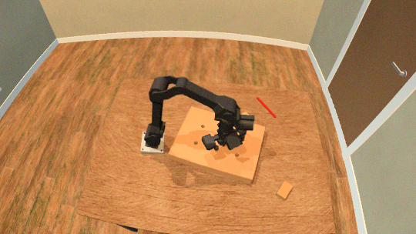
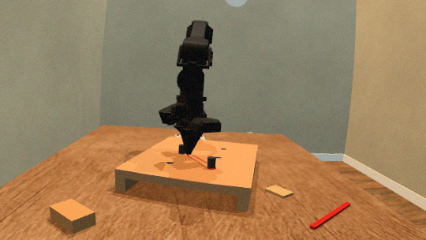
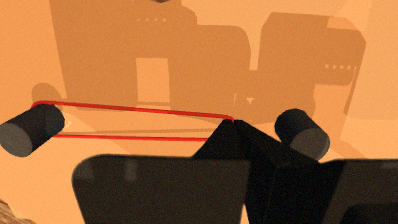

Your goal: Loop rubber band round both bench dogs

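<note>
The red rubber band (image 3: 140, 122) is looped round the side of one dark bench dog (image 3: 30, 129) and stretched taut in two strands to my fingertips. My gripper (image 3: 231, 128) is shut on the band's other end, low over the board, just beside the second bench dog (image 3: 302, 133) and not round it. In the exterior view the band (image 2: 198, 159) runs from the near dog (image 2: 211, 162) to my gripper (image 2: 189, 151), next to the far dog (image 2: 181, 149). The light wooden board (image 1: 217, 145) lies flat on the table under my gripper (image 1: 221, 144).
A red stick (image 1: 266, 107) lies on the table beyond the board. A small flat wooden block (image 1: 284, 189) lies near the board's corner, and a thicker block (image 2: 72, 215) at the table's other side. The board has empty dog holes (image 1: 202, 125).
</note>
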`<state>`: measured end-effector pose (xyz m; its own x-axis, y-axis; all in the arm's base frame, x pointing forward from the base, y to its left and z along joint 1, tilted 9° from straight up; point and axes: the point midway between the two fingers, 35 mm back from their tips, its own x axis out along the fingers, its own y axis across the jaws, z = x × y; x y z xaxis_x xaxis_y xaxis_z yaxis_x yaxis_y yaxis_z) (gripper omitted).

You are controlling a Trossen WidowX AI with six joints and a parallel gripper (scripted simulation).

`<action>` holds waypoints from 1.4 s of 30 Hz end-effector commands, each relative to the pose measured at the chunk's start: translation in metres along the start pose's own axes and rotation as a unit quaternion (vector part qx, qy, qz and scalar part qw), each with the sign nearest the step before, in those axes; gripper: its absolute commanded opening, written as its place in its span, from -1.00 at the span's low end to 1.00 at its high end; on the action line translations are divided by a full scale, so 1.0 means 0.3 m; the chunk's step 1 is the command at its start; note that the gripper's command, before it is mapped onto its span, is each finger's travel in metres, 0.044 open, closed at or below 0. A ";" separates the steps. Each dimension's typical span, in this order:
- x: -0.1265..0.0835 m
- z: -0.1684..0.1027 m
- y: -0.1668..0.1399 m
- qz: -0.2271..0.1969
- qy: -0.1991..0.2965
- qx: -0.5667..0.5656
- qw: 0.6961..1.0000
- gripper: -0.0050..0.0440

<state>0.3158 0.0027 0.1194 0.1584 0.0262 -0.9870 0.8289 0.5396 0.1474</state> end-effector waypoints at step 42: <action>-0.107 0.013 -0.023 -0.159 -0.005 0.000 0.987 -1.00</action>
<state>0.3120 -0.0001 0.1433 -0.1222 -0.1468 -0.9816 0.8356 0.5185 -0.1816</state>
